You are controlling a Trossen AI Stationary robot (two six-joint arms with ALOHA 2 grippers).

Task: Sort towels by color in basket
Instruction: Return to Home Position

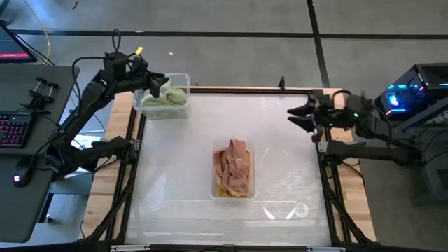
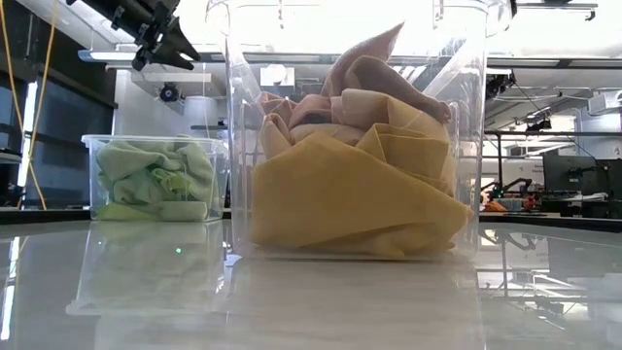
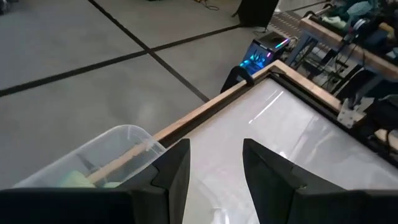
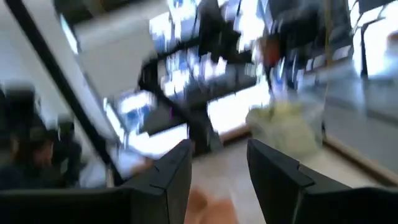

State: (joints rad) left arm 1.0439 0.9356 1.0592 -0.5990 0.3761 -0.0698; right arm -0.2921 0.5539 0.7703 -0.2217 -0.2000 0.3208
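Note:
Green towels (image 1: 166, 98) lie piled in a clear basket (image 1: 183, 78) at the table's far left corner. A second clear basket (image 1: 215, 189) stands mid-table; in it salmon pink towels (image 1: 234, 159) lie on top of mustard yellow towels (image 2: 350, 194). My left gripper (image 1: 157, 85) hovers open and empty above the green basket, whose rim (image 3: 121, 134) shows in the left wrist view. My right gripper (image 1: 295, 117) hangs open and empty above the table's right edge, pointing level toward the left.
The white table top (image 1: 175, 175) has a raised wooden border (image 1: 245, 89). A keyboard (image 1: 12, 129) and a mouse sit on a desk off the left side. Electronics with blue lights (image 1: 402, 94) stand off the right.

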